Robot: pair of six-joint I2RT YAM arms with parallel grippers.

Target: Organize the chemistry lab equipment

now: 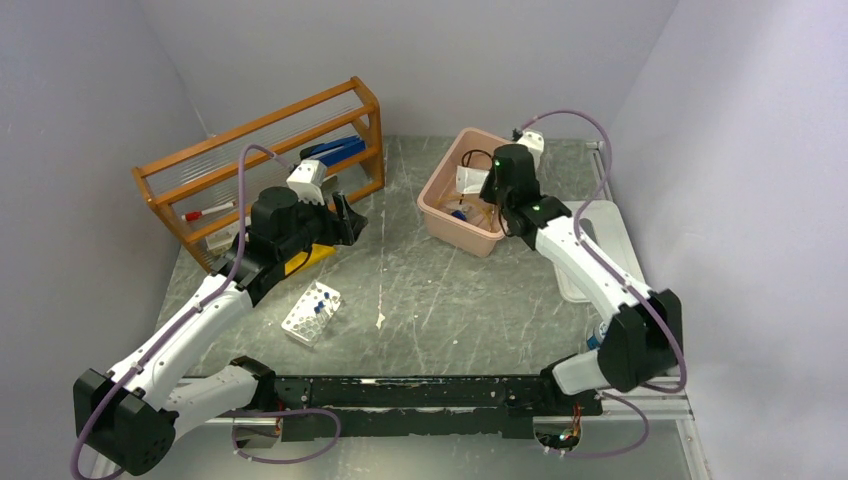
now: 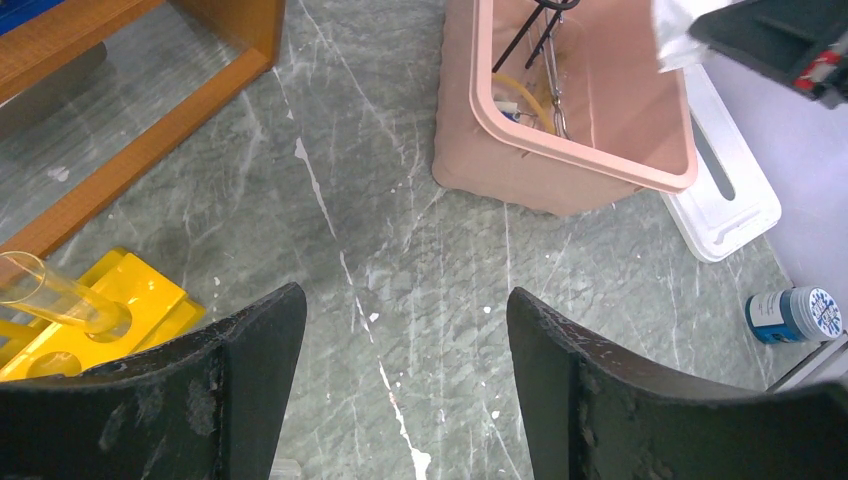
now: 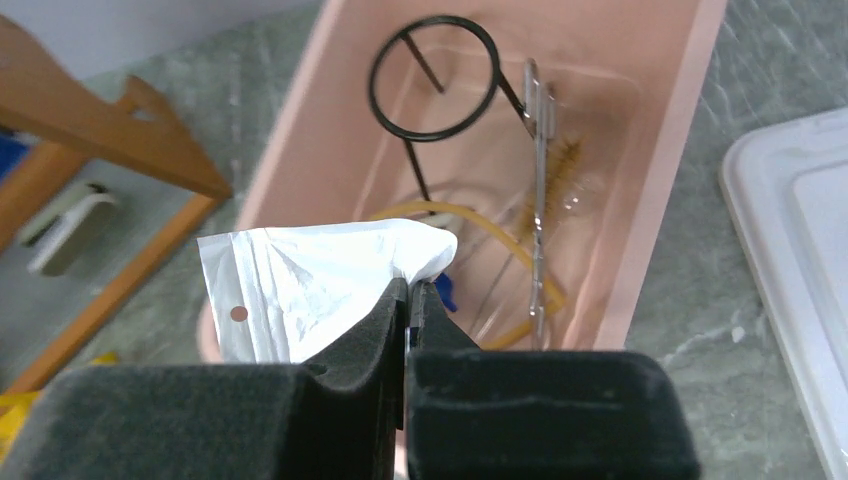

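My right gripper (image 3: 412, 288) is shut on a white plastic bag (image 3: 300, 285) and holds it above the pink bin (image 3: 670, 170). In the bin lie the black wire ring tripod (image 3: 432, 75), the metal tongs (image 3: 540, 180), the amber rubber tube (image 3: 500, 225) and a blue piece (image 3: 447, 293). In the top view the right gripper (image 1: 487, 195) hangs over the bin (image 1: 440, 215). My left gripper (image 2: 405, 310) is open and empty above bare table, beside a yellow rack (image 2: 130, 300) holding a glass tube. A white rack of blue-capped vials (image 1: 312, 312) stands in front of the left arm.
The orange wooden shelf (image 1: 270, 150) stands at the back left. A white lid (image 1: 600, 240) lies right of the bin, under the right arm. A blue-capped jar (image 2: 795, 315) sits near the right arm's base. Walls close in on both sides.
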